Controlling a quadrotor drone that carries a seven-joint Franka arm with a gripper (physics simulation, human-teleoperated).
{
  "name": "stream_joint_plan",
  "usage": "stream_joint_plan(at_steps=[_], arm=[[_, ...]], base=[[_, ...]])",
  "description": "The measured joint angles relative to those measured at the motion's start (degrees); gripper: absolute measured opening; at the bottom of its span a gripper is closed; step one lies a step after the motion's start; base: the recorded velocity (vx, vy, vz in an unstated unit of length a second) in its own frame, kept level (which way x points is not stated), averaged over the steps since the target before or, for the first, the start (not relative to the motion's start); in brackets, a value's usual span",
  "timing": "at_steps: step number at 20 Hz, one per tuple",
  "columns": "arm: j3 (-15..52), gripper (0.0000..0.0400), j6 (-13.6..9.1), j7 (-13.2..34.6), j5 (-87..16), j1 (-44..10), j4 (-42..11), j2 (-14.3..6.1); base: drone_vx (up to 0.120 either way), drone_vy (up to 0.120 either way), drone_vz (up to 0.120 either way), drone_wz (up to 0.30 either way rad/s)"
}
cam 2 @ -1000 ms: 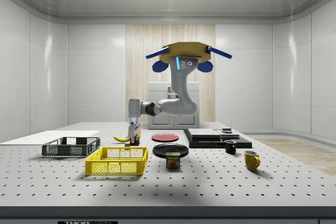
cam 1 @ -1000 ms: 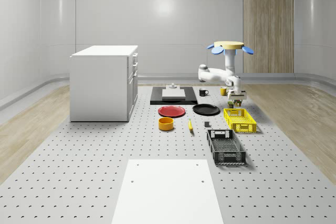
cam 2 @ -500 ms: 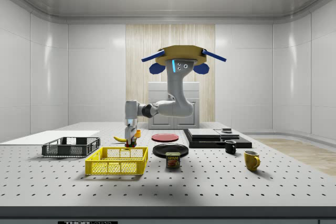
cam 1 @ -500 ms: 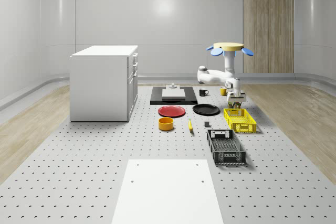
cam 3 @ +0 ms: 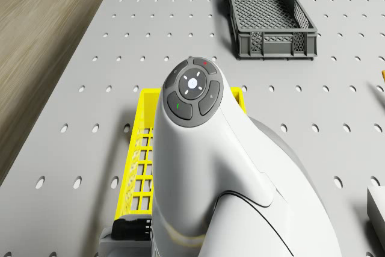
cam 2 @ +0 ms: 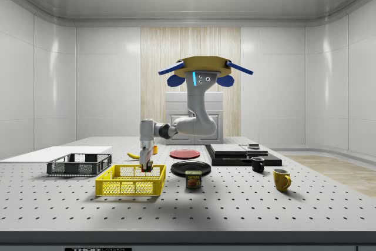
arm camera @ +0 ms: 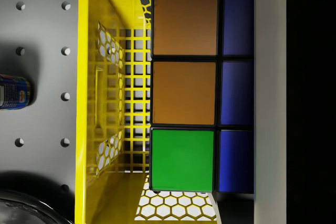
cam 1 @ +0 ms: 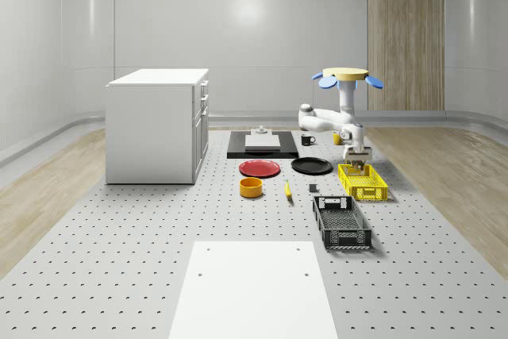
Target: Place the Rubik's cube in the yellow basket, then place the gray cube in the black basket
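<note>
The Rubik's cube shows orange, green and blue tiles close up in the wrist view. My gripper is shut on it, lowered into the far end of the yellow basket. In the side view the gripper dips just below the basket's rim. The drone hovers above the table just behind that basket. A small dark gray block lies on the table to the left of the yellow basket. The black basket stands nearer the front, seen too in the drone view.
A can stands beside the yellow basket, and a black plate lies to its left. Farther left are a red plate, an orange bowl and a banana. A white cabinet stands far left.
The drone has sunk and drifted a little. The arm has carried the held Rubik's cube from above the basket's far rim down into the yellow basket.
</note>
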Motion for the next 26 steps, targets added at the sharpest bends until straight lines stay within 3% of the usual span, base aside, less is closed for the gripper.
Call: stream_joint_plan(at_steps=[16,20,26], arm=[[-12.09,0.0321,3.27,0.39,-11.57,-2.14,2.54,0.65],[-13.06,0.0369,3.21,0.42,-12.72,-2.29,2.81,1.01],[-10.03,0.0393,1.54,0.23,-10.16,-1.39,1.82,1.45]], base=[[0.0,0.0,0.0,0.0],[0.0,0.0,0.0,0.0],[0.0,0.0,0.0,0.0]])
